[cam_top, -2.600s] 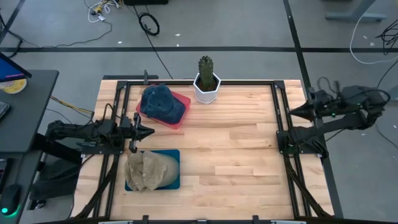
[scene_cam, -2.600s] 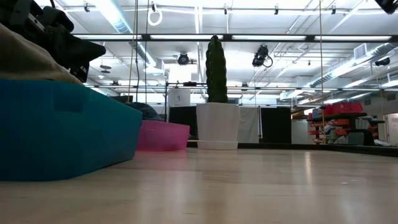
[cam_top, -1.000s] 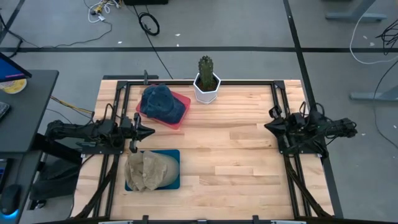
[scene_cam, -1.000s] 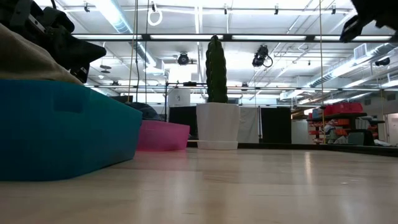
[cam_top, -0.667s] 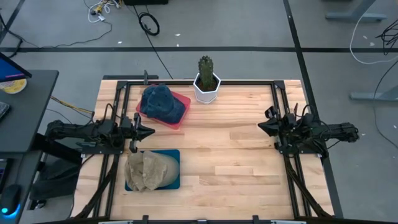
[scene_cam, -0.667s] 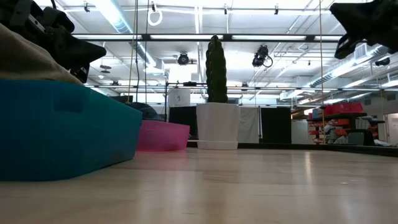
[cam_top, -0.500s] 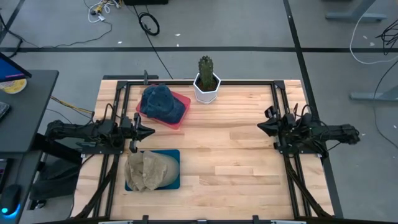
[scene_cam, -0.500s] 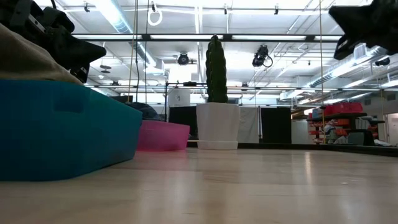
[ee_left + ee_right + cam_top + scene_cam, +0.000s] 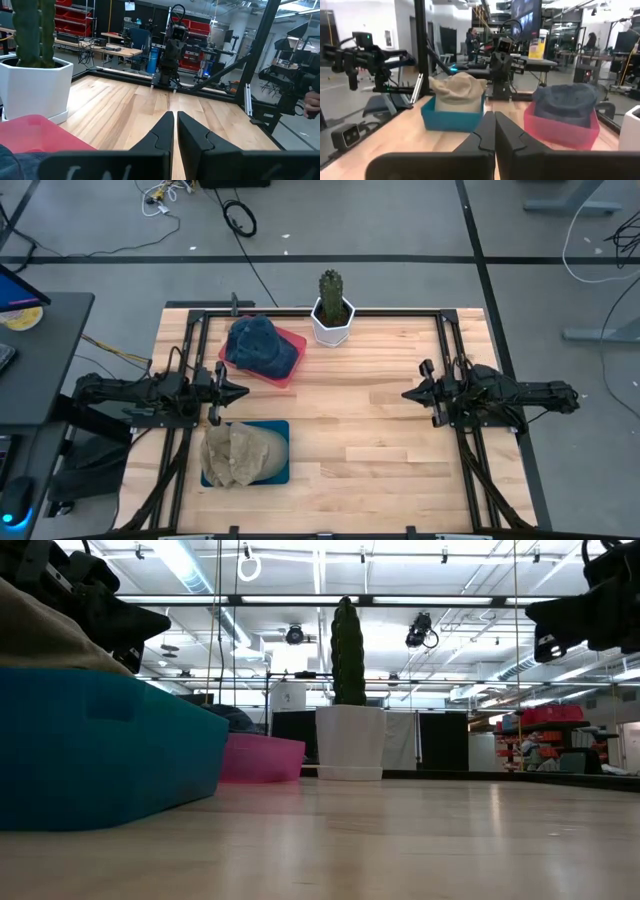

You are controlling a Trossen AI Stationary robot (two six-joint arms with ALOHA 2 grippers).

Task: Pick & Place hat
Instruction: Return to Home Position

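A beige hat (image 9: 236, 454) lies in the teal tray (image 9: 278, 430) near the table's left front. A dark blue hat (image 9: 257, 344) sits in the pink tray (image 9: 293, 370) behind it. In the right wrist view the beige hat (image 9: 457, 91) and the blue hat (image 9: 566, 103) fill their trays. My left gripper (image 9: 243, 390) hangs shut at the table's left side, between the two trays, pointing level toward the right. My right gripper (image 9: 408, 394) hangs shut at the table's right side, pointing level toward the left, with nothing between its fingers (image 9: 490, 131).
A cactus in a white pot (image 9: 331, 312) stands at the far edge, mid-table. A black frame rail (image 9: 320, 312) runs round the table. Bare wood (image 9: 370, 430) stretches between the two grippers. Beyond the table, people stand in the room (image 9: 471, 38).
My right gripper has swung from above the table's right side toward the left, coming further in over the table and dropping lower, and has turned until it points level at the trays. It has stayed shut. The hats and trays have kept still.
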